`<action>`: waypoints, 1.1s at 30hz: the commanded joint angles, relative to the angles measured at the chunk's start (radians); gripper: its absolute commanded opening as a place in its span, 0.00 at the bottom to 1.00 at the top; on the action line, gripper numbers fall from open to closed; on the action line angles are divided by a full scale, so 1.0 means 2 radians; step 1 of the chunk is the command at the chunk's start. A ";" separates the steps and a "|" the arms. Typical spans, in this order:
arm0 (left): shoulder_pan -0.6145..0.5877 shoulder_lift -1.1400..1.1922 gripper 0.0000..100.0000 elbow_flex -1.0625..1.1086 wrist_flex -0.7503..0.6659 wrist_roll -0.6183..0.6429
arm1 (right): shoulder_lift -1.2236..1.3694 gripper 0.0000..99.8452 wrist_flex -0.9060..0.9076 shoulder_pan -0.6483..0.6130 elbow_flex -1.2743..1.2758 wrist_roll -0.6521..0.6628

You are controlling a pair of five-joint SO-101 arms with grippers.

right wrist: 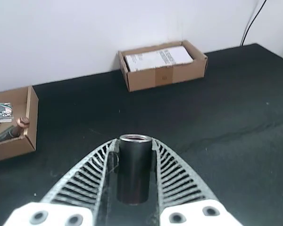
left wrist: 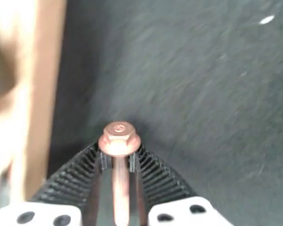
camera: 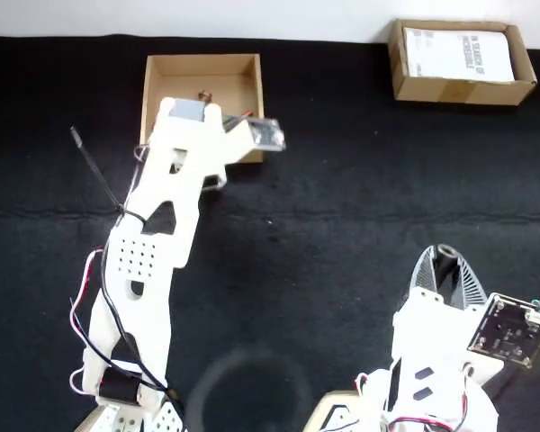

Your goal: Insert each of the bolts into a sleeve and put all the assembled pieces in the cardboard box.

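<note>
My left claw [left wrist: 118, 153] is clamped on a copper-coloured hex-head bolt [left wrist: 119, 139], close beside a wall of the open brown cardboard box [camera: 202, 65]. My right claw [right wrist: 134, 148] grips a dark cylindrical sleeve [right wrist: 133, 174] over the black table [camera: 342, 225].

From above we are looking straight down on the table [camera: 342, 225], taking in both arms. On the left wrist we are peering along the left gripper [left wrist: 118, 153], very close to the bolt [left wrist: 119, 139]. On the right wrist we are looking low over the sleeve [right wrist: 133, 165] toward the far edge, sharing the cardboard box [right wrist: 30, 117] and second box [right wrist: 165, 75] with the high view.
</note>
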 commanded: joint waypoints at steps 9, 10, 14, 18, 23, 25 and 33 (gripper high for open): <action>0.009 -0.154 0.01 -0.101 0.038 0.340 | 0.001 0.01 -0.144 0.003 0.046 0.002; 0.009 -0.169 0.01 -0.101 0.038 0.364 | 0.001 0.01 -0.158 0.001 0.054 0.002; 0.003 -0.234 0.01 -0.100 0.038 0.414 | 0.000 0.01 -0.217 -0.042 0.086 -0.021; -0.010 -0.292 0.01 -0.099 0.038 0.418 | 0.003 0.01 -0.275 -0.090 0.111 -0.058; -0.040 -0.367 0.01 -0.058 0.039 0.490 | 0.004 0.01 -0.320 -0.150 0.131 -0.060; -0.048 -0.409 0.01 -0.017 0.039 0.512 | 0.004 0.01 -0.320 -0.186 0.143 -0.059; -0.048 -0.617 0.01 0.219 0.037 0.513 | 0.004 0.01 -0.321 -0.357 0.194 -0.057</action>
